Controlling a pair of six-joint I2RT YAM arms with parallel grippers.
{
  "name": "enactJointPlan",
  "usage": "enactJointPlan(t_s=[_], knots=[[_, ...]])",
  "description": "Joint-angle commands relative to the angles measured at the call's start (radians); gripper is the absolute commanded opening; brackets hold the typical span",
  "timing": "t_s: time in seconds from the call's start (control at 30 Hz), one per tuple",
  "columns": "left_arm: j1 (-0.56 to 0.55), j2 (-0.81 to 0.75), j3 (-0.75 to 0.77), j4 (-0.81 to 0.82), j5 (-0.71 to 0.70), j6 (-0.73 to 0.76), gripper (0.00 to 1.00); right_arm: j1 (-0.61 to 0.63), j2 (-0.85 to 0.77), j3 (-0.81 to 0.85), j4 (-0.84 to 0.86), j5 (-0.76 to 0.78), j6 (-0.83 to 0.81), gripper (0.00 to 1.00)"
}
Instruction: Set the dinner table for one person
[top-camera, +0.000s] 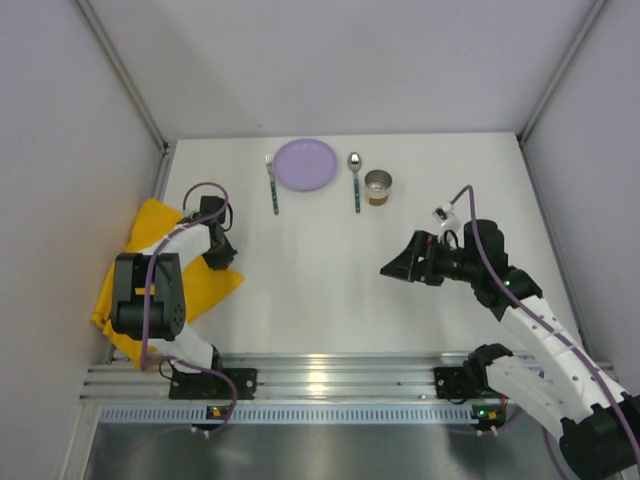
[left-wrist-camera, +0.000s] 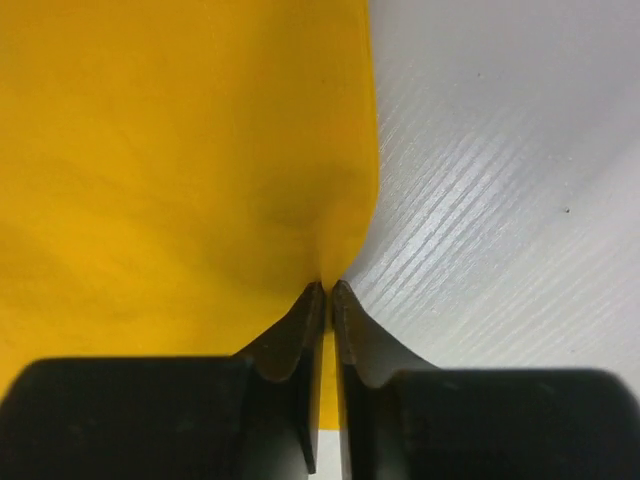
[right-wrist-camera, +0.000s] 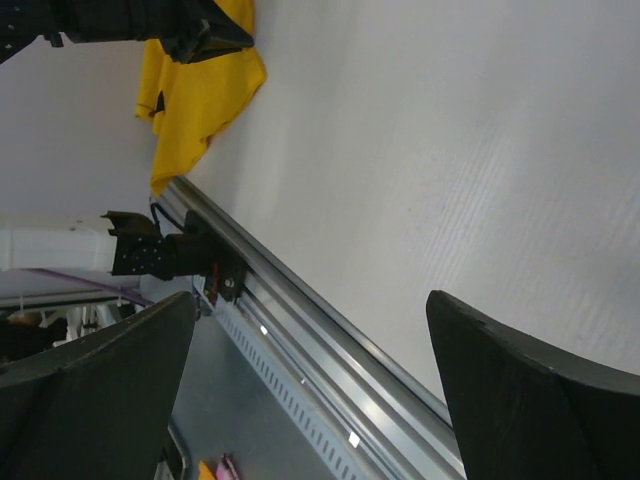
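The white dinner table (top-camera: 320, 290) has a purple plate (top-camera: 305, 164) at its far middle. A fork (top-camera: 273, 185) lies left of the plate and a spoon (top-camera: 355, 180) right of it. A small metal cup (top-camera: 378, 187) stands right of the spoon. My left gripper (top-camera: 220, 256) is low at the table's left side, shut on the edge of a yellow cloth (top-camera: 170, 285). In the left wrist view the gripper (left-wrist-camera: 328, 288) pinches the cloth (left-wrist-camera: 180, 180) at a fold. My right gripper (top-camera: 392, 268) hovers open and empty over the right-middle of the table, with its jaws wide apart in its wrist view (right-wrist-camera: 310, 300).
The yellow cloth hangs partly over the table's left edge and also shows in the right wrist view (right-wrist-camera: 200, 90). Silver rails (top-camera: 320, 375) run along the near edge, with both arm bases on them. Grey walls enclose the table on three sides.
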Motion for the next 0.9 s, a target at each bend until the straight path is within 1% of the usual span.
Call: enactJointPlan(t_s=[0.0, 0.03, 0.07, 0.17, 0.2, 0.27, 0.3, 0.33, 0.37, 0.4, 0.43, 0.47, 0.5, 0.53, 0.57, 0.6, 0.63, 0.67, 0.7, 0.8, 0.87], knots=[[0.004, 0.041, -0.071, 0.023, 0.019, 0.000, 0.09, 0.010, -0.031, -0.012, 0.126, -0.079, 0.036, 1.00], [0.004, 0.035, -0.077, 0.022, 0.027, 0.000, 0.01, 0.012, -0.028, -0.019, 0.141, -0.098, 0.041, 1.00], [0.003, 0.026, -0.076, 0.017, 0.048, -0.008, 0.00, 0.010, -0.023, -0.017, 0.141, -0.095, 0.038, 1.00], [-0.040, -0.023, -0.045, 0.001, 0.074, -0.058, 0.00, 0.009, 0.008, -0.008, 0.123, -0.077, 0.030, 1.00], [-0.084, -0.041, -0.013, -0.012, 0.082, -0.083, 0.00, 0.009, 0.024, 0.004, 0.106, -0.075, 0.020, 1.00], [-0.149, -0.045, 0.027, -0.033, 0.087, -0.178, 0.00, 0.009, 0.025, 0.017, 0.083, -0.061, 0.003, 1.00], [-0.225, -0.043, 0.070, -0.033, 0.093, -0.213, 0.00, 0.009, 0.020, 0.020, 0.081, -0.055, 0.001, 1.00], [-0.265, -0.028, 0.093, -0.030, 0.099, -0.247, 0.00, 0.009, 0.005, 0.021, 0.081, -0.043, 0.000, 1.00], [-0.304, -0.012, 0.119, -0.012, 0.102, -0.311, 0.00, 0.009, -0.003, 0.021, 0.080, -0.035, -0.006, 1.00], [-0.374, 0.006, 0.179, 0.003, 0.128, -0.339, 0.00, 0.009, -0.009, 0.023, 0.075, -0.025, -0.011, 1.00], [-0.403, 0.029, 0.216, 0.020, 0.149, -0.365, 0.00, 0.009, -0.015, 0.029, 0.060, -0.012, -0.019, 1.00], [-0.431, 0.093, 0.257, 0.040, 0.166, -0.403, 0.00, 0.007, -0.017, 0.034, 0.051, 0.002, -0.038, 1.00], [-0.480, 0.125, 0.361, 0.037, 0.197, -0.419, 0.00, 0.006, -0.015, 0.038, 0.040, 0.011, -0.049, 1.00], [-0.499, 0.165, 0.418, 0.034, 0.206, -0.431, 0.00, 0.007, -0.006, 0.046, 0.020, 0.025, -0.060, 1.00], [-0.513, 0.226, 0.482, -0.022, 0.211, -0.459, 0.17, 0.007, 0.000, 0.049, 0.014, 0.026, -0.077, 1.00], [-0.535, 0.256, 0.603, -0.053, 0.211, -0.473, 0.36, 0.009, 0.009, 0.052, 0.009, 0.029, -0.085, 1.00], [-0.545, 0.273, 0.651, -0.071, 0.205, -0.480, 0.84, 0.009, 0.027, 0.061, -0.001, 0.035, -0.088, 1.00], [-0.551, 0.281, 0.688, -0.084, 0.202, -0.488, 0.98, 0.007, 0.040, 0.067, -0.008, 0.034, -0.092, 1.00], [-0.560, 0.272, 0.728, -0.084, 0.203, -0.499, 0.99, 0.009, 0.063, 0.078, -0.008, 0.034, -0.094, 1.00], [-0.560, 0.203, 0.753, -0.082, 0.167, -0.485, 0.98, 0.009, 0.113, 0.096, -0.003, 0.032, -0.097, 1.00], [-0.559, 0.158, 0.757, -0.096, 0.104, -0.428, 0.99, 0.012, 0.170, 0.109, 0.011, 0.054, -0.097, 1.00]])
